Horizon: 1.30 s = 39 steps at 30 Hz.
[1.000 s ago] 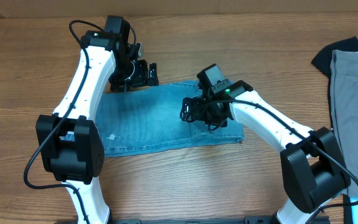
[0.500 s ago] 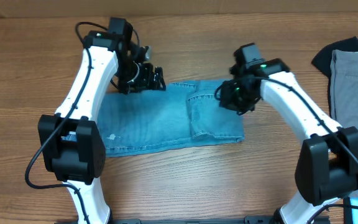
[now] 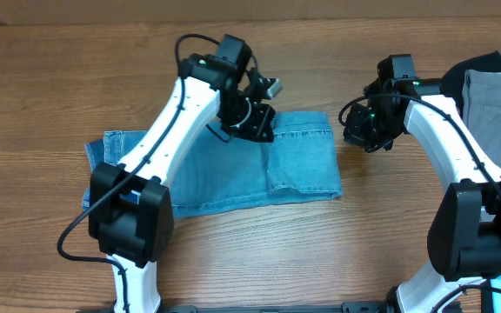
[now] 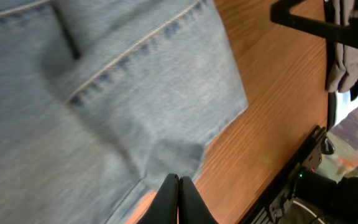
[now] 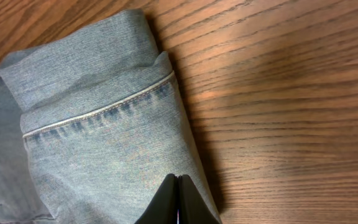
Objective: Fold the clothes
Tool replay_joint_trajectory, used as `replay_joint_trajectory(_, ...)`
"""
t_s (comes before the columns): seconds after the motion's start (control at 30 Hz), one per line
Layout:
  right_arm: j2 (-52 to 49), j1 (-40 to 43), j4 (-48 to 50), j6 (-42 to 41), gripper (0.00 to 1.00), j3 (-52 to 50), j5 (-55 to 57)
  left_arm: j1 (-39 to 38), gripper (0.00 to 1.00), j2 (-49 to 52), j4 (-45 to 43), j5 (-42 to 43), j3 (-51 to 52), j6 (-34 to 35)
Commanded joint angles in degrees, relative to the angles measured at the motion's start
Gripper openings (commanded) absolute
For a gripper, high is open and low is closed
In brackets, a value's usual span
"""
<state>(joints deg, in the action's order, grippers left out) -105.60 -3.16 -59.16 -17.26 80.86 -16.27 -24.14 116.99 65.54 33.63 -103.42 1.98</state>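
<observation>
Grey trousers run off the overhead view at 3 o'clock; the left wrist view blurs the jeans.

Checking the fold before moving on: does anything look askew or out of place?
Nothing spilled or damaged. The jeans are folded unevenly: in the right wrist view, one layer sticks out past the stitched edge of the layer above.

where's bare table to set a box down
Free: the far-left corner of the wooden table, beyond the folded light blue denim jeans, and the strip between their near edge and the table's front edge. Crowded: the right side, with right gripper, plain grey trousers and black garment.
</observation>
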Motion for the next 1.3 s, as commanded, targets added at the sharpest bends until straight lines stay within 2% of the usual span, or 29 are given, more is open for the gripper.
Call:
replay_joint_trajectory(0.0, 0.0, -0.7, 0.1, 1.2, 0.04, 0.1, -1.4, -2.4, 0.04, 0.2, -0.2, -2.1, 0.1, 3.9)
replay_joint_trajectory(0.17, 0.0, -1.3, 0.8, 1.1, 0.04, -1.7, -1.6, -4.7, 0.04, 3.0, -1.1, -2.5, 0.1, 7.4)
replay_joint_trajectory(0.37, 0.0, -1.3, 3.0, 1.0, 0.04, -5.0, -5.5, -5.0, 0.04, 6.8, -0.5, -1.7, 0.1, 7.5)
replay_joint_trajectory(0.5, 0.0, -1.3, 5.6, 1.0, 0.04, -7.8, -7.1, -5.0, 0.04, 8.3, 1.4, -2.4, 0.1, 7.5)
replay_joint_trajectory(0.73, 0.0, -1.3, 12.2, 1.0, 0.04, -14.7, -16.1, -5.0, 0.04, 11.2, 6.2, -3.5, 0.1, 7.7)
replay_joint_trajectory(0.97, 0.0, -1.3, 16.5, 0.5, 0.04, -19.5, -15.2, -5.0, 0.04, 16.6, 7.8, -5.8, 0.2, 7.2)
replay_joint_trajectory(1.17, 0.0, -1.2, 17.0, -3.5, 0.04, -19.5, -7.4, -3.3, 0.04, 20.2, 12.1, -6.9, 0.2, 7.2)
replay_joint_trajectory(1.27, 0.0, -1.3, 17.9, -3.6, 0.04, -19.5, -8.0, -1.2, 0.04, 20.0, 13.2, -11.5, 0.1, 7.0)
